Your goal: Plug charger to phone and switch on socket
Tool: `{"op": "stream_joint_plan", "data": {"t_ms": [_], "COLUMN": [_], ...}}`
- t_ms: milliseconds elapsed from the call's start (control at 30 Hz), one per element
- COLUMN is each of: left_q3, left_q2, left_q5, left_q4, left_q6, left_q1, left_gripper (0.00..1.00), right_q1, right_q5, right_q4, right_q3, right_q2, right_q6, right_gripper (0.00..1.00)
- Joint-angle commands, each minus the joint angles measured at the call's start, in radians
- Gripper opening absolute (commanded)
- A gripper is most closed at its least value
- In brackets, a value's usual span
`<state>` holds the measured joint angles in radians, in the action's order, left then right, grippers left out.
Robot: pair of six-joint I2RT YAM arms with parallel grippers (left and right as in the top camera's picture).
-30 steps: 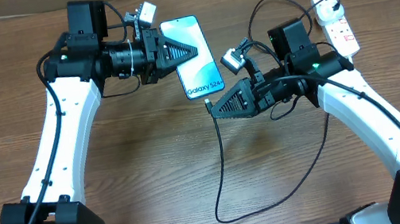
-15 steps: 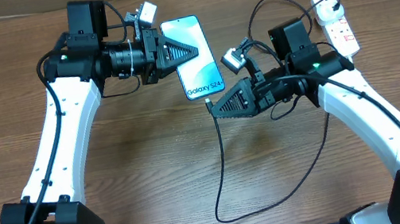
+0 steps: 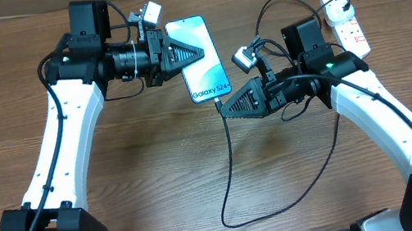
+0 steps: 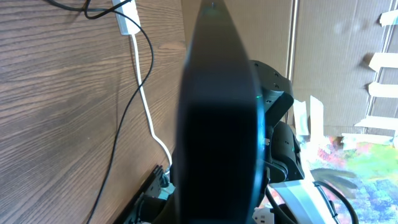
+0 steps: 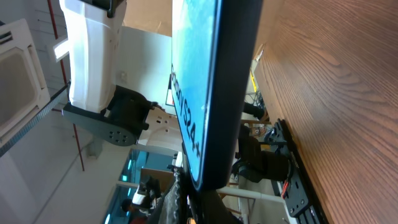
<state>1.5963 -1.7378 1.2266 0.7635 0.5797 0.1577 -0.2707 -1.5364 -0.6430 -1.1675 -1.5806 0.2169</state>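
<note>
Left gripper [image 3: 202, 53] is clamped shut on the phone [image 3: 204, 78], screen up at far centre of the wooden table [image 3: 156, 165], right gripper [image 3: 222, 110] is closed tight on the connector end of the charger [image 3: 228, 149] just at the phone's near edge, and the socket [image 3: 348, 27] lies far right, well apart.

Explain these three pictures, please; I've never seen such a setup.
Two white robot arms with two-finger grippers stand at a wooden table. The wide picture looks down from above; the other two come from a camera on each wrist, showing the Galaxy S24 phone close and edge-on. The left gripper holds that phone, screen up. The right gripper pinches the black charger cable near its tip, beside the phone's lower edge. The white socket strip lies at the far right.
</note>
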Motion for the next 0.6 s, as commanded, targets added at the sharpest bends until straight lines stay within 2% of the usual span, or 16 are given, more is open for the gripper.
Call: {"op": "stream_joint_plan", "data": {"t_ms": [0, 567], "left_q3": [0.001, 0.001], "left_q2": [-0.005, -0.005], "left_q5": [0.049, 0.051], "left_q4": [-0.005, -0.005], "left_q6": [-0.022, -0.004], "left_q1": [0.005, 0.006], "left_gripper": [0.04, 0.04], "right_q1": [0.002, 0.002], "right_q5": [-0.033, -0.033], "right_q4": [0.007, 0.012], "right_q3": [-0.032, -0.032], "right_q2": [0.019, 0.019], "right_q6": [0.001, 0.02], "right_gripper": [0.04, 0.04]}}
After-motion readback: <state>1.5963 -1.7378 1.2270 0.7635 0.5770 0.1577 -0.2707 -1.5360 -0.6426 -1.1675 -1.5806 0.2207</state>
